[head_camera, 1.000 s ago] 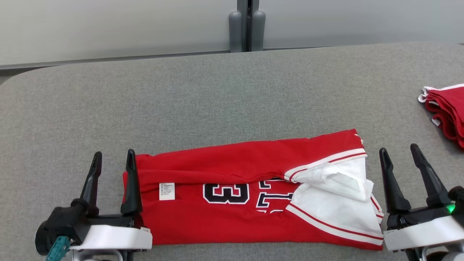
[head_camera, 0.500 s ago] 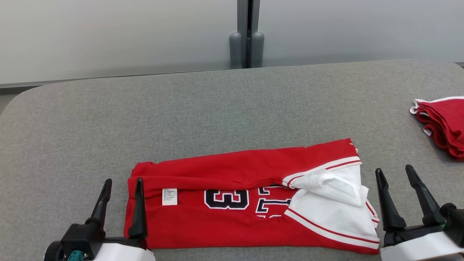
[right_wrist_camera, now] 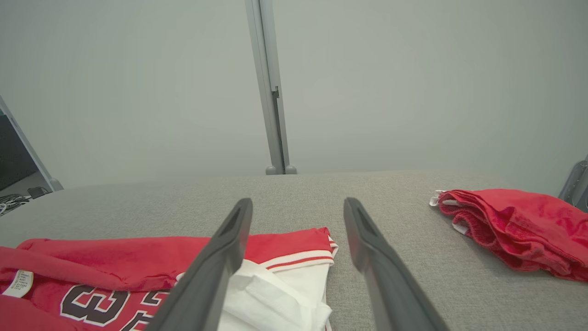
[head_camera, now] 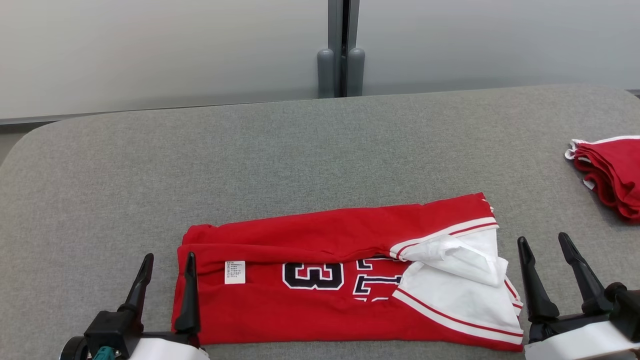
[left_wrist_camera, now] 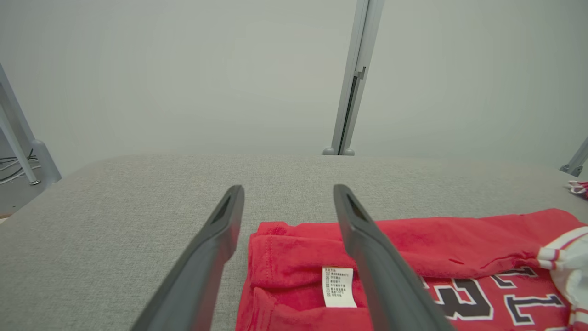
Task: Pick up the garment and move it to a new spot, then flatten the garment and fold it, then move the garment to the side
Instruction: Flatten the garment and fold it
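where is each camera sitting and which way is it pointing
head view: high up, facing forward and down at the grey table and folded red jersey; left hand and right hand show, open.
left wrist view: behind the left hand, looking along its fingers over the jersey's end with the label.
right wrist view: behind the right hand, along its fingers toward the red pile.
shared: both wrist views catch the jersey and wall post.

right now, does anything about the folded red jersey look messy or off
Yes. The folded red jersey with black numbers is not tidy: at its right end a white fabric flap sits bunched and creased instead of flat, and the upper folded layer runs slanted, so its edges do not line up.
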